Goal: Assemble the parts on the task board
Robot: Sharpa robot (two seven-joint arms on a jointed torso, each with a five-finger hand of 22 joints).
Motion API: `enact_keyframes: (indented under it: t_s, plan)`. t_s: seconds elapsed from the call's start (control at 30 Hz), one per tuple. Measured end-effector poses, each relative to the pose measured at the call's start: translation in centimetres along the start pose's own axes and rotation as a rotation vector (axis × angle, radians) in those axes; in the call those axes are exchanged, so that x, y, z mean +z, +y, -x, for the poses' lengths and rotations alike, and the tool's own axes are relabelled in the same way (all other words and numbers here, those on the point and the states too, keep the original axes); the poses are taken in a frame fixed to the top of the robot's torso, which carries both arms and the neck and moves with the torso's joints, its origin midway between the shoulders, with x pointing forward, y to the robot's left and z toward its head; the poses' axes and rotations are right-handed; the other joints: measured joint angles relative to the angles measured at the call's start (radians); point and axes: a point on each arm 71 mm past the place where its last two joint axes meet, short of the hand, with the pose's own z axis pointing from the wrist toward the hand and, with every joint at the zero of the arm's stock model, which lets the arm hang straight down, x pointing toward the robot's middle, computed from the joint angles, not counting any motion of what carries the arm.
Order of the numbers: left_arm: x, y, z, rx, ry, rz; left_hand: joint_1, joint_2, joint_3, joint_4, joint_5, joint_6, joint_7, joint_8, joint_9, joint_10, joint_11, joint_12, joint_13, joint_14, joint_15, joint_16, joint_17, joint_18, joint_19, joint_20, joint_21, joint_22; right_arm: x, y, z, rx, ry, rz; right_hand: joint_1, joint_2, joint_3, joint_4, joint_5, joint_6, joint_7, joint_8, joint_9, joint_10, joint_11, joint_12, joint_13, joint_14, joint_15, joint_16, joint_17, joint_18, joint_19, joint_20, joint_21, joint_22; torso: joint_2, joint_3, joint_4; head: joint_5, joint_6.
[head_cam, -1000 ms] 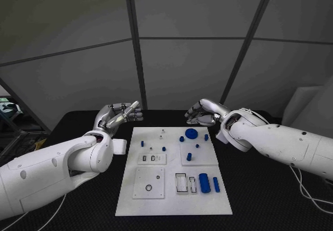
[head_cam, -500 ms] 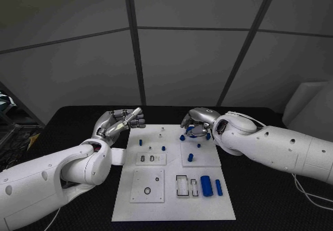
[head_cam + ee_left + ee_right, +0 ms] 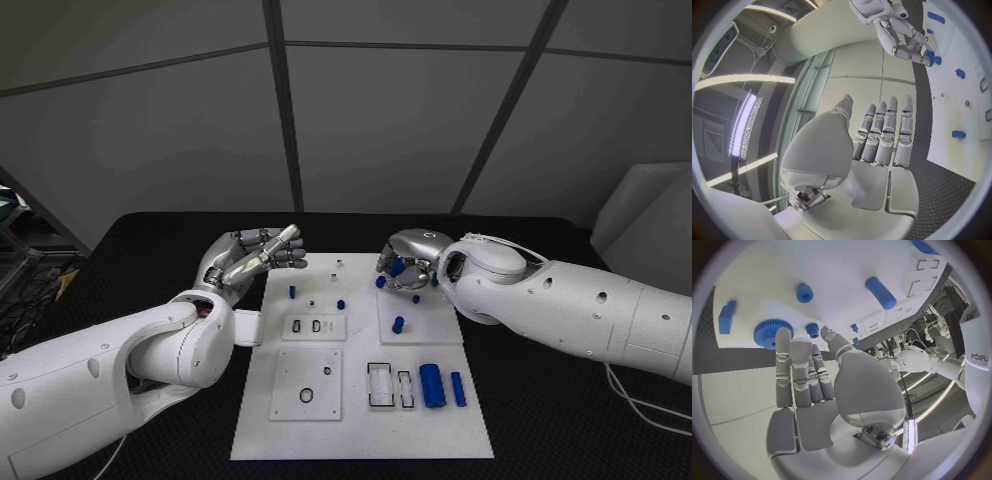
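The right hand (image 3: 410, 256) hangs over the board's (image 3: 361, 420) far end, fingers spread just above the blue gear (image 3: 768, 332), holding nothing. The left hand (image 3: 254, 252), fingers straight and empty, hovers beside the board's far left corner.

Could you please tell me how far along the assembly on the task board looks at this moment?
Early, it seems. On the task board a few small blue pegs stand upright, perhaps already seated. The right hand reaches over the blue gear at the far end without visibly gripping it. The left hand holds nothing. Two blue cylinders lie loose, with open slots beside them.
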Motion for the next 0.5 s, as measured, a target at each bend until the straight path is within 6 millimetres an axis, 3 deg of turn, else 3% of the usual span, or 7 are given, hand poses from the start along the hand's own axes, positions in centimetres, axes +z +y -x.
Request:
enact_keyframes:
  t_s: [0.5]
  plan:
    - [-0.06, -0.04, -0.07, -0.001, 0.004, 0.003, 0.0, 0.0, -0.001, -0.001, 0.0, 0.0, 0.0, -0.004, 0.0, 0.0, 0.0, -0.005, 0.0, 0.0, 0.0, -0.004, 0.001, 0.0, 0.0, 0.0, 0.004, 0.0, 0.6, 0.33, -0.22, -0.013, 0.018, -0.002, 0.009, 0.009, 0.085, 0.037, -0.016, 0.02, -0.003, 0.0, 0.001, 0.04, -0.004, 0.0, 0.0, 0.0, 0.0, 0.185, 0.177, 0.0, 0.067, -0.003, 0.143, 0.177, 0.008, -0.0012, 0.0012, 0.004, -0.001]
